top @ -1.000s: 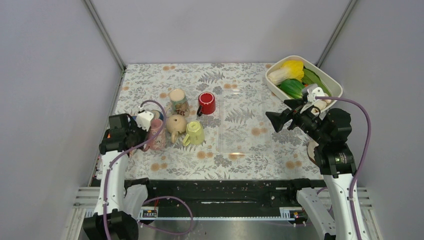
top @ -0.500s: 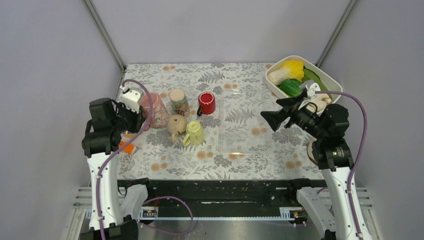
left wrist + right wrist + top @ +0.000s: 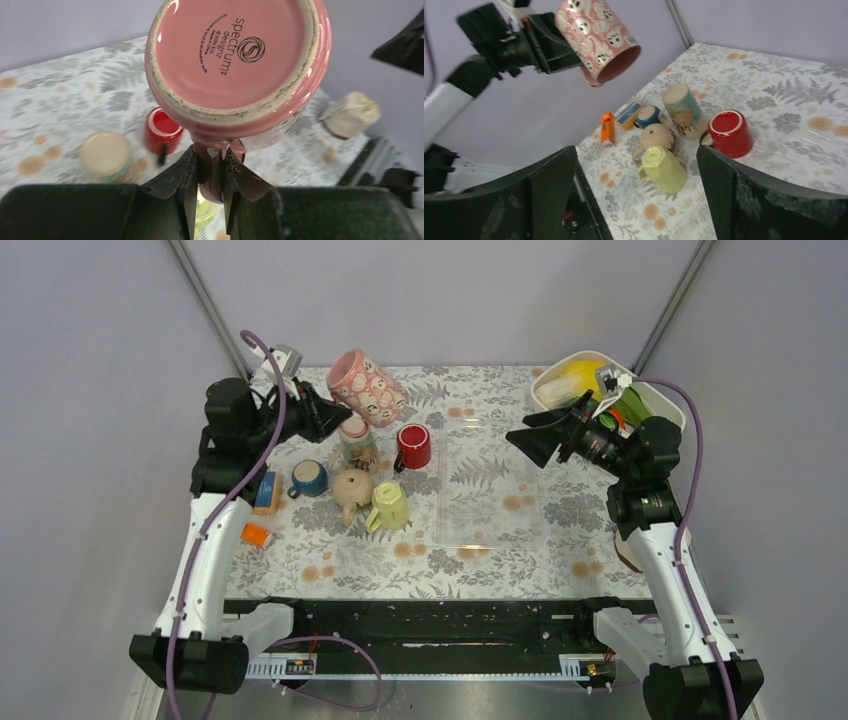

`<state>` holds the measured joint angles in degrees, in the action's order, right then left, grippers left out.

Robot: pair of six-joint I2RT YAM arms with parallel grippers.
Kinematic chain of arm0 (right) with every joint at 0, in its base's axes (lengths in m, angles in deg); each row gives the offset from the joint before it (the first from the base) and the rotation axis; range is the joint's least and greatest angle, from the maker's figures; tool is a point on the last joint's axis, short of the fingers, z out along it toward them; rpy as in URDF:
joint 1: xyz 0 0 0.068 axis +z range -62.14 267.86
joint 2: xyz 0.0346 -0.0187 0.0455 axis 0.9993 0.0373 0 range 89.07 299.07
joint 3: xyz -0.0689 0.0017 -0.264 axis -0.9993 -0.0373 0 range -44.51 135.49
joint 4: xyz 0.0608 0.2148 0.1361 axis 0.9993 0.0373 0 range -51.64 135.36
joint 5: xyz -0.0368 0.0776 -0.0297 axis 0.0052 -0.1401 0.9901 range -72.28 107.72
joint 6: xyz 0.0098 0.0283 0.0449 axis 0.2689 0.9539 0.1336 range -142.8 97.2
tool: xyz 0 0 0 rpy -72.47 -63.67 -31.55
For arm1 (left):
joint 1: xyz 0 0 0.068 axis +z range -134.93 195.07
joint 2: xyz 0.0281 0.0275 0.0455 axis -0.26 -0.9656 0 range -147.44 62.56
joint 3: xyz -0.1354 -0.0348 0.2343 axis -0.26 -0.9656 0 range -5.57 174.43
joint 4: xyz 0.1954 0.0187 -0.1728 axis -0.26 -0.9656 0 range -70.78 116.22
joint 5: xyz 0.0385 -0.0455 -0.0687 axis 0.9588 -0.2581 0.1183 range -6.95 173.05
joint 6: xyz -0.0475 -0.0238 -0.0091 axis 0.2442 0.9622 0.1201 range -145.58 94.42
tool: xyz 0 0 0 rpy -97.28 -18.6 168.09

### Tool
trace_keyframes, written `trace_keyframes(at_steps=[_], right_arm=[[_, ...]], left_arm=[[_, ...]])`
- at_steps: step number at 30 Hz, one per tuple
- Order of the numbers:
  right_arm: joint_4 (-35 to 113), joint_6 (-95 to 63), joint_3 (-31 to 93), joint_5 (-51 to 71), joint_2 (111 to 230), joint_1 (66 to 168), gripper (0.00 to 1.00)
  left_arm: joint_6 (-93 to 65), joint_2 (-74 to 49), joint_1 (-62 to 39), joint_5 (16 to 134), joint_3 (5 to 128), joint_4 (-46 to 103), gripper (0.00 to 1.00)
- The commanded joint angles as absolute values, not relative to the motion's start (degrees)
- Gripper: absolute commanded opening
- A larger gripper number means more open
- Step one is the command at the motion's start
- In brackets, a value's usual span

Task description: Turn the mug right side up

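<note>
Pink mug, face print all over, is off the table & up in the air, pinched by its handle in the left gripper. Jaws nearly closed, only the handle's thickness between them. Mug body sits just beyond the fingertips. Its base faces back at the wrist cam and its mouth points away from the gripper, slanting down toward the table. So it's tilted: neither upside down nor upright.

Below & beyond that gripper, on the table: shell-print mug, red mug, tan pot, yellow-green mug, and blue cup closest under the arm. Right gripper is well apart, opposite the left one, jaws spread wide, nothing in them.

Step, as I read it: mug is lifted, flip approx. halfway. Next calls for more wrist roll till the mouth faces up, then lowering onto a bare patch away from the cluster under the gripper, prob. toward table centre. Grip is on the handle only, so the body hangs off one side of the pinch & could swivel during the roll. Slow turn, firm squeeze, release only w/ base flat.
</note>
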<state>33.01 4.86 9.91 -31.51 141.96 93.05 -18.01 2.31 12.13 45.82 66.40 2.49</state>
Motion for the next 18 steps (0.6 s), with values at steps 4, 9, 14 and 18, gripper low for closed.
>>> trace_keyframes(at_steps=[4,9,14,18], right_arm=[[-1.2,32.8,5.2,-35.0,150.0,94.9,0.95],[-7.6,33.8,2.5,-32.0,154.6,100.9,0.91],[-7.8,27.8,1.0,-27.9,157.9,108.2,0.88],[-9.7,27.3,1.3,-24.5,162.5,111.7,0.84]], left_arm=[[11.8,-4.6,8.0,38.4,61.0,40.5,0.00],[23.3,-9.0,6.8,39.7,55.5,53.1,0.00],[32.3,-12.6,5.5,41.6,50.7,63.5,0.00],[36.1,-13.8,3.7,42.5,47.9,69.3,0.00]])
